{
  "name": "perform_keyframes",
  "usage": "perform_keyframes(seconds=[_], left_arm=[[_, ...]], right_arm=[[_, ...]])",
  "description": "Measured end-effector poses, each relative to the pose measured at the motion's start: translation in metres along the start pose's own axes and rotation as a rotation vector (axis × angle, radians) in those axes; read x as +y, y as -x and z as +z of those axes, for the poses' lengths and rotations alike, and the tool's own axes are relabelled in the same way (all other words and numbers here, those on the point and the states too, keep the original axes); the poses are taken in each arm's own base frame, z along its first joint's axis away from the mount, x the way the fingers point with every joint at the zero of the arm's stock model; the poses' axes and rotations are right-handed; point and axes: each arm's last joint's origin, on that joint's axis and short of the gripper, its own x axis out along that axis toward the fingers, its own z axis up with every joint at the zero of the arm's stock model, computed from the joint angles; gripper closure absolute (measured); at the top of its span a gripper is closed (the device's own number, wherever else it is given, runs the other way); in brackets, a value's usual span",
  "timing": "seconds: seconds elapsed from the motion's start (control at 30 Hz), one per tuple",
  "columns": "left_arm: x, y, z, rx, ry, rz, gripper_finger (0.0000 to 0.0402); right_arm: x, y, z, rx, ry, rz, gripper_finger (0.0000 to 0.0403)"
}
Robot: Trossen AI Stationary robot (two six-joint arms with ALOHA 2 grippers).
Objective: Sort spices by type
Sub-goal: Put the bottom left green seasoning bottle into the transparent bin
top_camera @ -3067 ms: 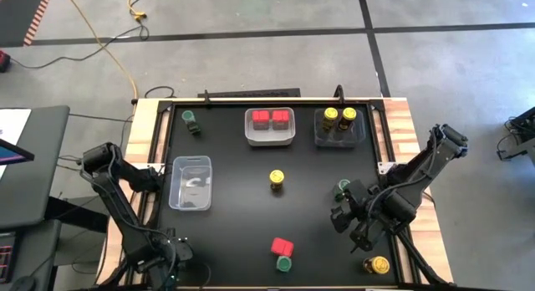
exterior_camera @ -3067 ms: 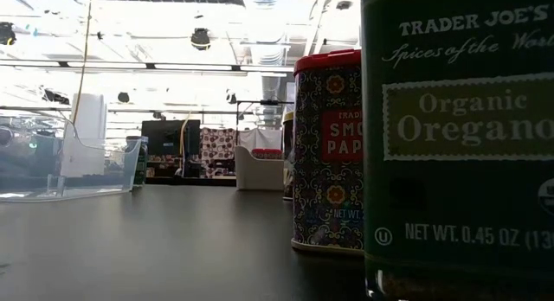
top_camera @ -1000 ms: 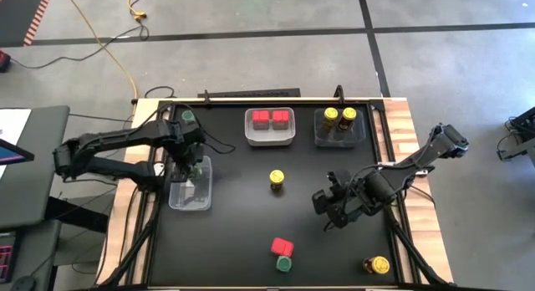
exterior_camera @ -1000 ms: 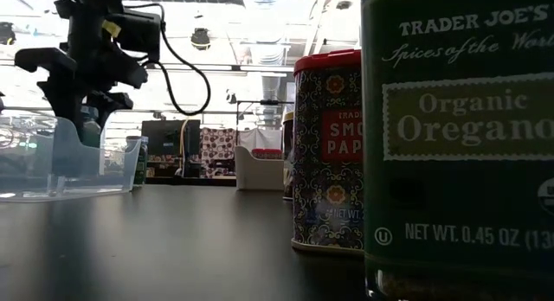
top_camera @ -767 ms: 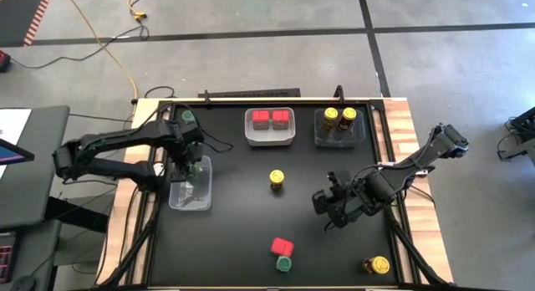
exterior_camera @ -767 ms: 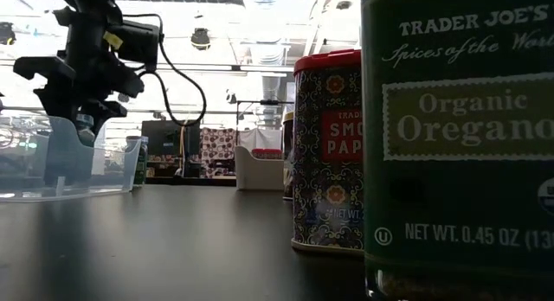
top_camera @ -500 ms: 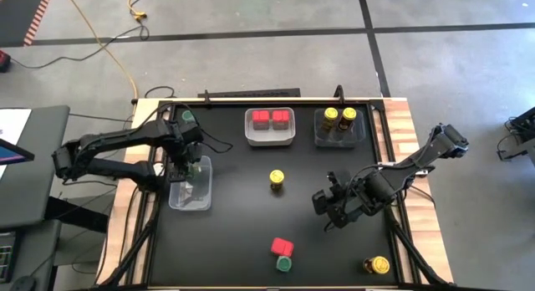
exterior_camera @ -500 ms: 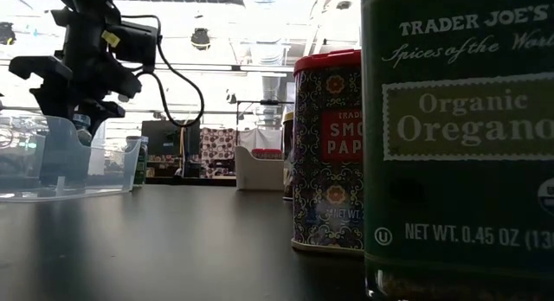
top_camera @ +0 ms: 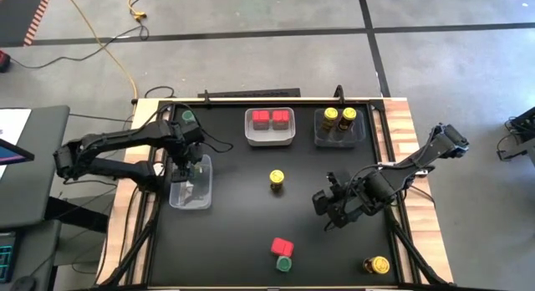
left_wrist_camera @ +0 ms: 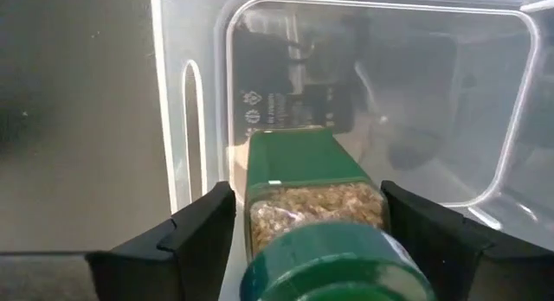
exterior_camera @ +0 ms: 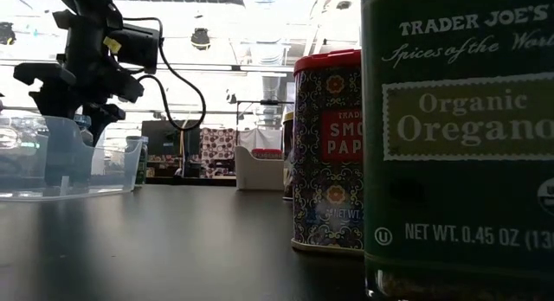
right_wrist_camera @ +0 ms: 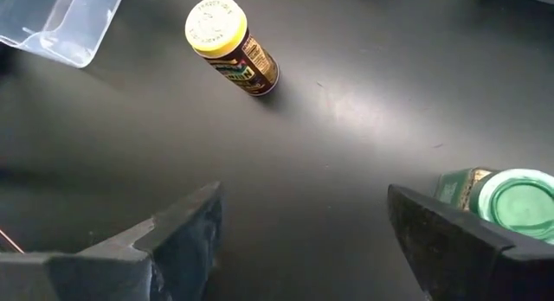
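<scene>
My left gripper (top_camera: 193, 166) is opening around a green-lidded jar (left_wrist_camera: 305, 167) inside the clear tray (top_camera: 178, 195) at the table's left; it also shows in the low view (exterior_camera: 85, 111). My right gripper (top_camera: 328, 206) is open and empty right of centre, above the bare table (right_wrist_camera: 303, 201), with a green-lidded jar (right_wrist_camera: 509, 201) standing beside it. A yellow-lidded jar (top_camera: 277, 178) stands at the centre. A red box (top_camera: 282, 246) and a green-lidded jar (top_camera: 284, 262) stand near the front edge. A yellow-lidded jar (top_camera: 376, 264) stands at the front right, and a green-lidded jar (top_camera: 188, 117) at the far left. My left gripper is letting go of the jar's glass body just below the green lid (left_wrist_camera: 260, 216) between its two fingers. The fingers come from above, pointing down. The jar is upright, lid up, its base down inside the tray; whether the base rests on the tray floor I cannot tell.
A clear tray with two red boxes (top_camera: 270, 119) and a clear tray with two yellow-lidded jars (top_camera: 338, 117) stand at the far edge. The front red box (exterior_camera: 327, 150) and green jar (exterior_camera: 459, 145) fill the low view's right side.
My left gripper has moved across with the green-lidded jar to the clear tray, and is now opening to let it go.
</scene>
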Motion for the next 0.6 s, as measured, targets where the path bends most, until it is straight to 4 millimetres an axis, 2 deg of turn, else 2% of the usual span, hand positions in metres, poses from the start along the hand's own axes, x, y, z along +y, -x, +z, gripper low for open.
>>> perform_keyframes(seconds=[0.6], left_arm=[[0.0000,0.0003,-0.0002,0.003,0.026,0.002,0.0128]], right_arm=[[0.0003,0.0000,0.0000,0.000,0.010,0.003,0.0053]])
